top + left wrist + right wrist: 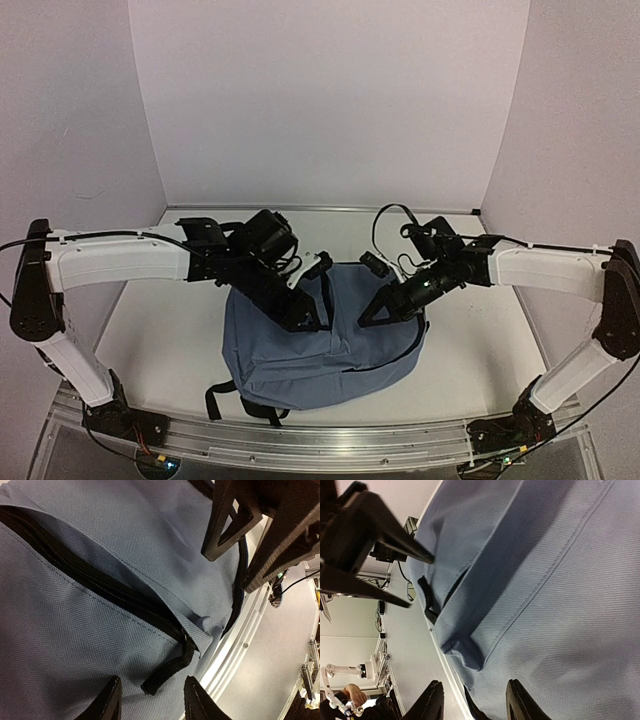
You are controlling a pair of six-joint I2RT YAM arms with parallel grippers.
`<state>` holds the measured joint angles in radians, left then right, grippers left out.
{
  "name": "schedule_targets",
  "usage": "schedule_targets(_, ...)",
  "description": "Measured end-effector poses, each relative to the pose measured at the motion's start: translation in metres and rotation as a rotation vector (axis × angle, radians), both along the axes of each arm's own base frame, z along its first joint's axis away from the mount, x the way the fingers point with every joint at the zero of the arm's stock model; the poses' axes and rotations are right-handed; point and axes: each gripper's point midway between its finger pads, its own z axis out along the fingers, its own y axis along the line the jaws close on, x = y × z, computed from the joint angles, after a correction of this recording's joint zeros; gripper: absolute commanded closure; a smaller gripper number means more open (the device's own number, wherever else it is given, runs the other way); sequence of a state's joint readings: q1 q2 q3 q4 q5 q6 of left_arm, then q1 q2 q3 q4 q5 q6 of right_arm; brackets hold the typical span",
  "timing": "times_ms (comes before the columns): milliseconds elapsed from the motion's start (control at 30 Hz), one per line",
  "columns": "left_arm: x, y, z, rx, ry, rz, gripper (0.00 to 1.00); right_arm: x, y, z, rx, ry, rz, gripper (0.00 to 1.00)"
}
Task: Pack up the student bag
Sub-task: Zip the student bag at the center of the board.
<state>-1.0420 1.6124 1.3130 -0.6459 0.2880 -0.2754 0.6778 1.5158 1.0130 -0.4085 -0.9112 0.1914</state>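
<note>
Backpack (320,345) lies flat on the table (160,330), both arms over it. Left wrist view shows its zipper pull (167,672) between parted, empty left jaws; right jaws gape, empty, over its edge.

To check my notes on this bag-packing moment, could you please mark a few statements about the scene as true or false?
1. The student bag lies on the table between the two arms. True.
2. The left gripper is clamped on the zipper pull. False: its jaws stand apart and are not pinching the pull.
3. The right gripper is open above the bag's fabric. True.
4. Books show inside an unzipped pocket. False: the zipper looks shut where visible, and no books are in view.
</note>
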Motion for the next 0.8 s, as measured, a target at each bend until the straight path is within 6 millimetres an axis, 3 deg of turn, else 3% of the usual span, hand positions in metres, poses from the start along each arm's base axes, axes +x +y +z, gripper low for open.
schedule_targets(100, -0.001, -0.003, -0.007, 0.003, 0.041, 0.021, 0.67, -0.005, 0.003, 0.0, 0.002, -0.01, 0.021, 0.58)
schedule_targets(367, -0.005, -0.021, 0.006, -0.096, 0.104, 0.034, 0.8, -0.011, 0.007, 0.0, 0.006, -0.033, 0.056, 0.61)
schedule_targets(600, -0.01, -0.025, 0.008, -0.124, 0.142, 0.026, 0.79, -0.011, 0.008, -0.004, 0.0, -0.028, 0.057, 0.61)
schedule_targets(800, -0.01, -0.023, 0.004, -0.112, 0.162, 0.047, 0.69, -0.014, 0.01, -0.006, -0.006, -0.034, 0.071, 0.59)
